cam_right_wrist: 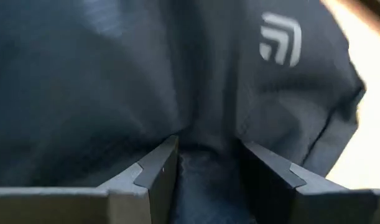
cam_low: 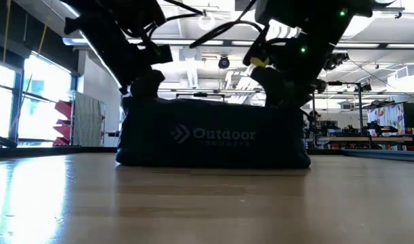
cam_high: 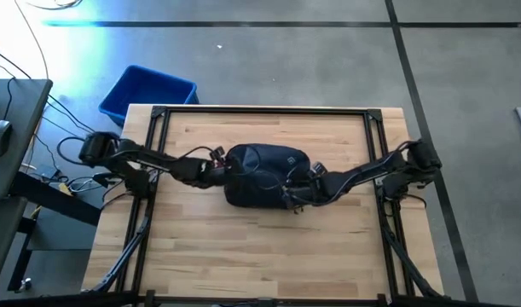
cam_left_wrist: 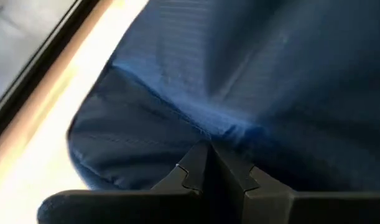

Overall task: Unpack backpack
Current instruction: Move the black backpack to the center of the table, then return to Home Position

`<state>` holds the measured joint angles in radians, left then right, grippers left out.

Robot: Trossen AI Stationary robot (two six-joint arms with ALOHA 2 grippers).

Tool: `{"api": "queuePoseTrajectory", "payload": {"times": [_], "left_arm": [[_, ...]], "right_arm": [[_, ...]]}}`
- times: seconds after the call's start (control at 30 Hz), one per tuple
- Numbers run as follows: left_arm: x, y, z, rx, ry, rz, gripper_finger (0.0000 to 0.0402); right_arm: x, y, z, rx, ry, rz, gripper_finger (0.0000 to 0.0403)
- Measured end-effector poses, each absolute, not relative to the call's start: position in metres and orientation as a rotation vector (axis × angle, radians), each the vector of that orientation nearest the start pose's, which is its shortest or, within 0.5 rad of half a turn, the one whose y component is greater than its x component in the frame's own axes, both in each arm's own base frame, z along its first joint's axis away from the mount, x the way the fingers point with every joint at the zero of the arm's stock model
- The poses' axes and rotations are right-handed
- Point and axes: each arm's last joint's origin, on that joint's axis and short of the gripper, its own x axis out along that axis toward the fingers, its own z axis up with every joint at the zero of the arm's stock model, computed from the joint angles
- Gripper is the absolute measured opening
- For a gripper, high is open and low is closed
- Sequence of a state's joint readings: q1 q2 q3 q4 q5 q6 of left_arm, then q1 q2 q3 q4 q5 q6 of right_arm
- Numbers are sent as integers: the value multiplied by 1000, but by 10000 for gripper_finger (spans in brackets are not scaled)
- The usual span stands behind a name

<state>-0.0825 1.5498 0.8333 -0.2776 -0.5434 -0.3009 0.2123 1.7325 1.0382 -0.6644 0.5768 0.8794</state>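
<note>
Item 1: backpack [cam_high: 264, 173]. Dark navy soft bag, lying near the middle of the wooden table [cam_high: 260, 256], slightly toward its far edge. The low view shows it slumped flat on the tabletop with its white logo [cam_low: 213, 135] facing that camera. No contents are visible outside it; whether the zipper is open cannot be told.

Item 2: left gripper [cam_high: 219, 171]. At the bag's left end, reaching in from the left side of the table. In its wrist view the 2 fingers [cam_left_wrist: 193, 171] are pressed together with a fold of navy fabric pinched at their tips. Jaws fully closed on the cloth.

Item 3: right gripper [cam_high: 296, 193]. At the bag's right near corner. In its wrist view the 2 fingers [cam_right_wrist: 155, 168] stand partly apart with a bunched ridge of fabric filling the gap between them. Jaws about half closed, not yet gripping the backpack material.

Item 4: blue bin [cam_high: 147, 94]. On the floor beyond the table's far left corner, well apart from the bag.

Step in hand, as judged: the opening stage, only the left arm securing the bag by its fabric; nothing is unpacked yet.

Next move, as judged: 1 grip holds the bag steady while the other finds the zipper or mouth, keeping the floppy cloth from sliding.
</note>
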Motion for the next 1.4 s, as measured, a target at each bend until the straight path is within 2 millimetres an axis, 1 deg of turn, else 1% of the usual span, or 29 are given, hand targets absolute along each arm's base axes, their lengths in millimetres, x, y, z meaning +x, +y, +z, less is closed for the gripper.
{"api": "queuePoseTrajectory", "payload": {"times": [0.07, 0.2, 0.3, 0.4, 0.53, 0.67, 0.8, 0.97, 1.03, 1.1, 1.17, 1.23, 1.3, 1.4], "left_arm": [[293, -18, 171, 31, 854, 534, 3], [298, -40, 172, 18, 791, 439, 2], [298, -53, 178, 26, 788, 384, 2], [298, -61, 180, 35, 789, 359, 2], [294, -61, 179, 101, 801, 433, 2], [289, -50, 176, 167, 853, 532, 3], [288, -45, 175, 173, 874, 554, 3], [287, -54, 175, 160, 870, 518, 3], [287, -62, 180, 160, 872, 479, 3], [288, -71, 194, 157, 861, 442, 3], [288, -80, 217, 145, 838, 418, 3], [283, -88, 243, 113, 813, 407, 3], [273, -95, 269, 82, 771, 380, 3], [248, -93, 308, 37, 683, 305, 2]], "right_arm": [[300, 53, 163, 246, 1044, -812, 155], [297, 73, 174, 263, 1114, -774, 155], [296, 86, 184, 228, 1093, -789, 155], [299, 95, 193, 209, 1054, -774, 155], [300, 99, 197, 203, 1038, -770, 155], [301, 99, 197, 225, 1021, -780, 155], [301, 99, 197, 238, 1042, -765, 156], [299, 99, 197, 193, 1082, -742, 156], [299, 102, 206, 170, 1140, -693, 156], [297, 109, 222, 148, 1152, -672, 155], [293, 118, 238, 79, 1110, -677, 155], [285, 127, 257, -19, 1049, -665, 155], [272, 133, 276, -93, 1008, -641, 152], [239, 127, 305, -81, 979, -641, 138]]}}
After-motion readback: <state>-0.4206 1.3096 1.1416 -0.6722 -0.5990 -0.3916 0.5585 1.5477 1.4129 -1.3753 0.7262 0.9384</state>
